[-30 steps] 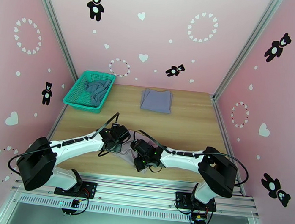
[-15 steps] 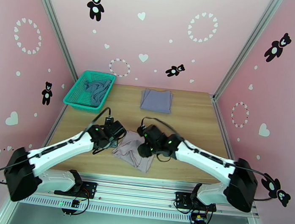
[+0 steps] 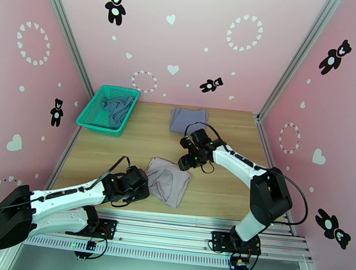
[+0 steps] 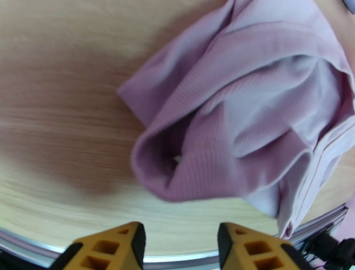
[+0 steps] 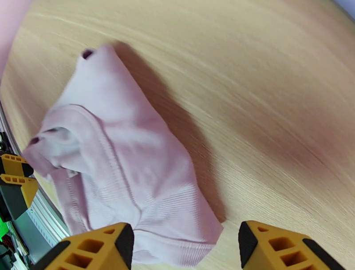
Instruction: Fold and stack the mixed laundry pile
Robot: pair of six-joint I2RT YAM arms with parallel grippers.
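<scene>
**Pale mauve-grey ribbed cloth garment (image 3: 168,182) lies crumpled, unheld**

Overhead, it sits near the front edge of the light wooden table (image 3: 223,189), with the left gripper (image 3: 140,189) just beside it and the right gripper (image 3: 185,162) at its far side. Left wrist: jaws spread, nothing between them. Right wrist: jaws spread above the cloth.

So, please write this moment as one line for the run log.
left fingers: open, empty | right fingers: open, empty | mauve garment: crumpled, near edge | grey garment: folded, far side | dark grey garment: in basket
</scene>
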